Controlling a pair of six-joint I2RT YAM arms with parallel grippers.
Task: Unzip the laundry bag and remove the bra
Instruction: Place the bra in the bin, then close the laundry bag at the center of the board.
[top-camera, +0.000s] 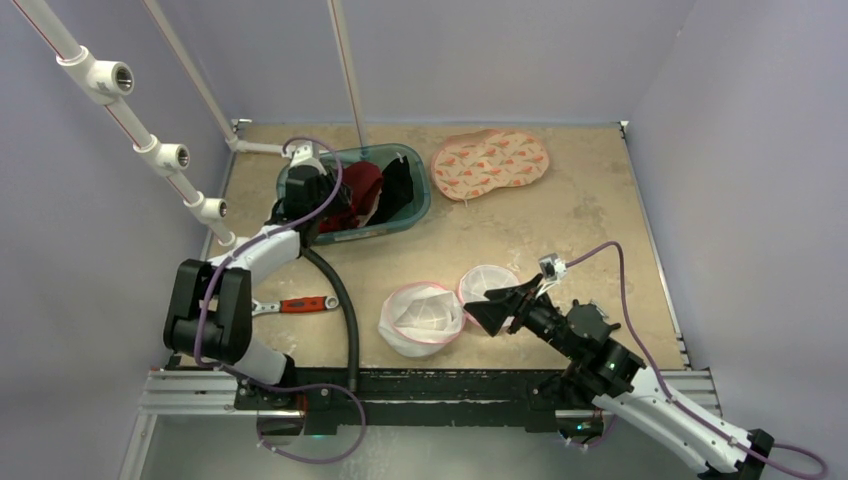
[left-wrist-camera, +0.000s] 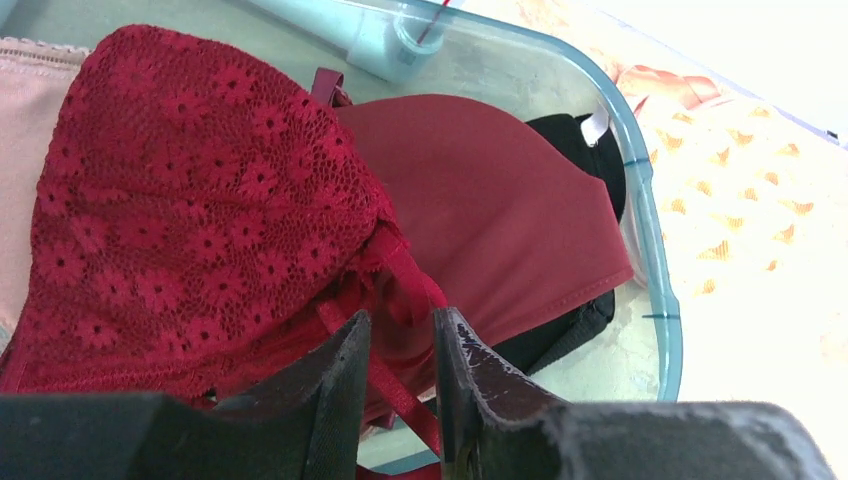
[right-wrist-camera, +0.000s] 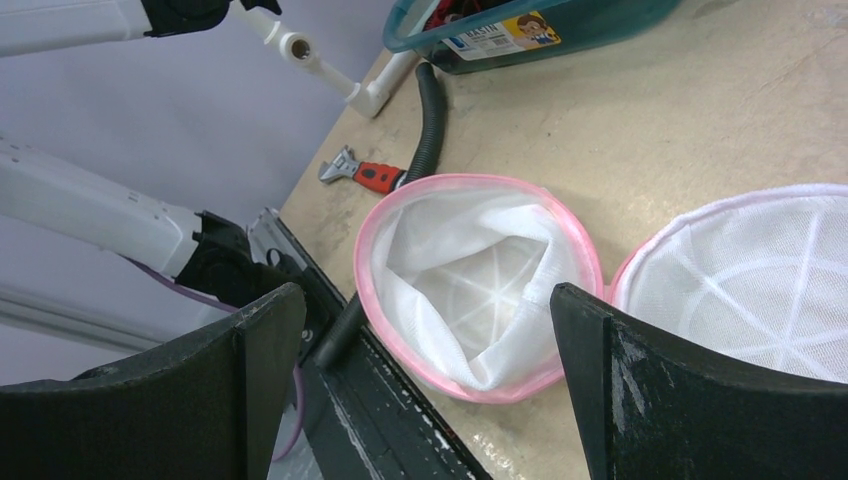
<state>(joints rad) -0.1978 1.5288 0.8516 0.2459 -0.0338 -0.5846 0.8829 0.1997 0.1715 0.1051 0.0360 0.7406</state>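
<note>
A sticker with a cartoon figure sits on the teal bin. Its print is too small to read.

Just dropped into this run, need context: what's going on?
The laundry bag lies unzipped and open on the table, no bra visible inside. The right gripper hovers wide open beside it, holding nothing. The left gripper is down in the teal bin, jaws nearly closed around a strap of the red lace bra; whether it grips is unclear.

Laundry bag: white mesh w/ pink trim. Lace bra: red, floral patt. Bin: teal. Mat: peach, orange print.
</note>
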